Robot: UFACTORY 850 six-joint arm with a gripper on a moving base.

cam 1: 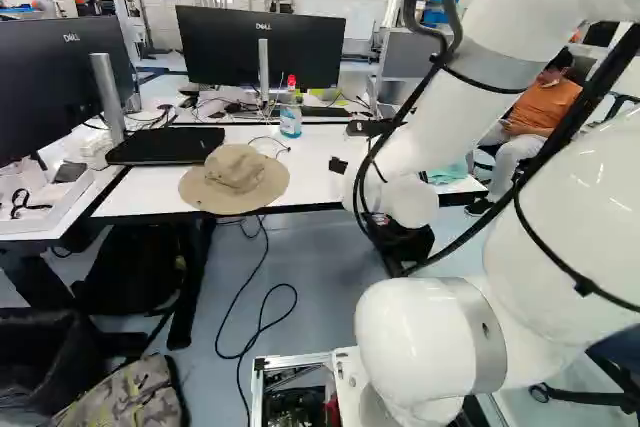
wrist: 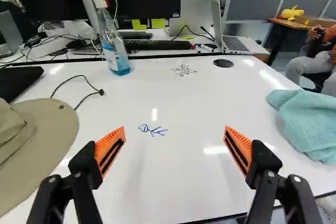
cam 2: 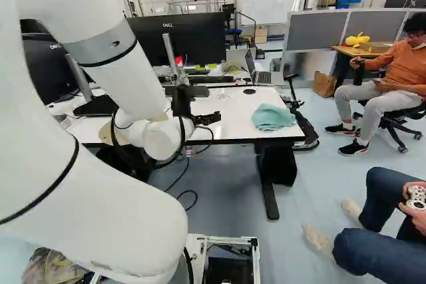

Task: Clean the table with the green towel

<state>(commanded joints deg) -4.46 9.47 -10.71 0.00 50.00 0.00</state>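
Observation:
In the right base view the gripper point(cam 2: 210, 118) hangs over the front part of the white table point(cam 2: 229, 131), left of the crumpled green towel point(cam 2: 273, 117). The wrist view has the gripper point(wrist: 175, 148) wide open, nothing between its orange pads. Beyond its fingers the tabletop point(wrist: 173, 182) bears a small blue drawing point(wrist: 153, 130) and, farther off, a dark grid-like scribble point(wrist: 184, 70). To one side, past the right-hand finger, lies the towel point(wrist: 307, 121), apart from the gripper. A spray bottle with a red head point(wrist: 111, 40) stands near the table's back edge.
A tan hat point(cam 1: 235, 178) overhangs the table's front edge, with a black cable point(wrist: 86, 90) near it. Monitors point(cam 1: 262, 47) and a laptop point(wrist: 235, 44) stand behind. A backpack point(cam 1: 130, 267) is under the table. A person's legs point(cam 2: 373, 224) extend at the right of the right base view.

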